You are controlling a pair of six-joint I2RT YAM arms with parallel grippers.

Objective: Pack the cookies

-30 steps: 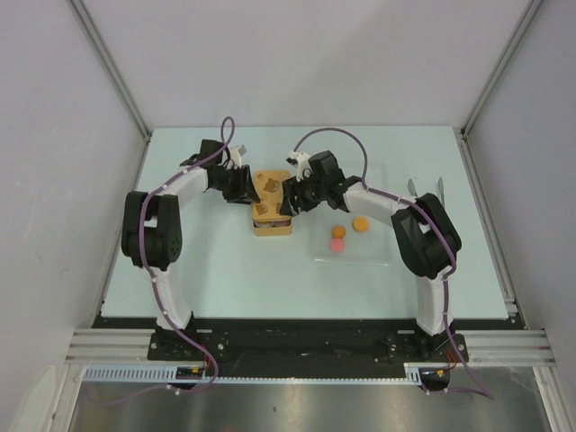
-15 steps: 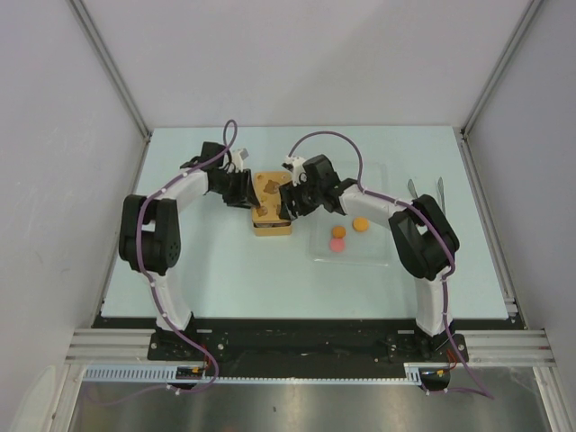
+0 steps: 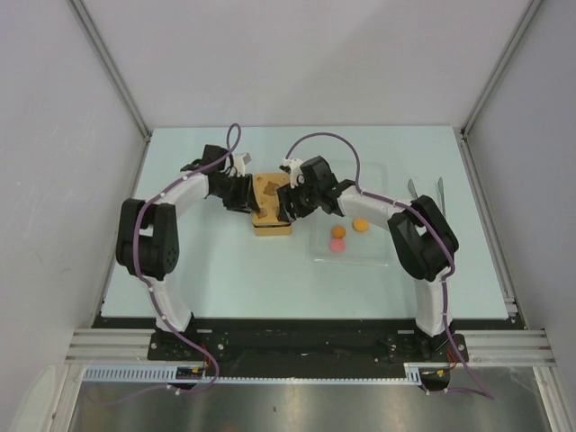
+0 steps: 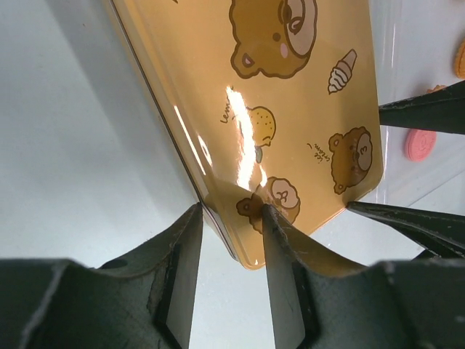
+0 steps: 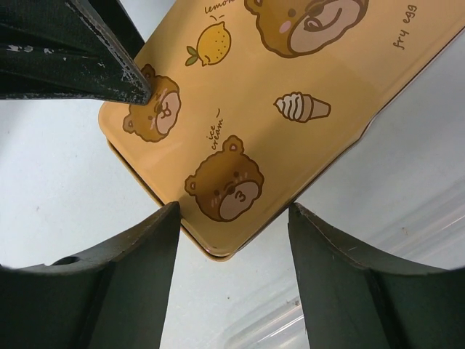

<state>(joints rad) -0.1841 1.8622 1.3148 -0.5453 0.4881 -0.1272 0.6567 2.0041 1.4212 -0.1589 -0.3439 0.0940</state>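
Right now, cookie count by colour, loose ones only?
Orange round flat cookies: 2
Pink round flat cookie: 1
Total: 3
All three lie on the clear plastic tray. The inside of the yellow bear-print tin is hidden, so nothing in there is counted.

Overhead; two wrist close-ups, same tin point(image 4: 290, 109)
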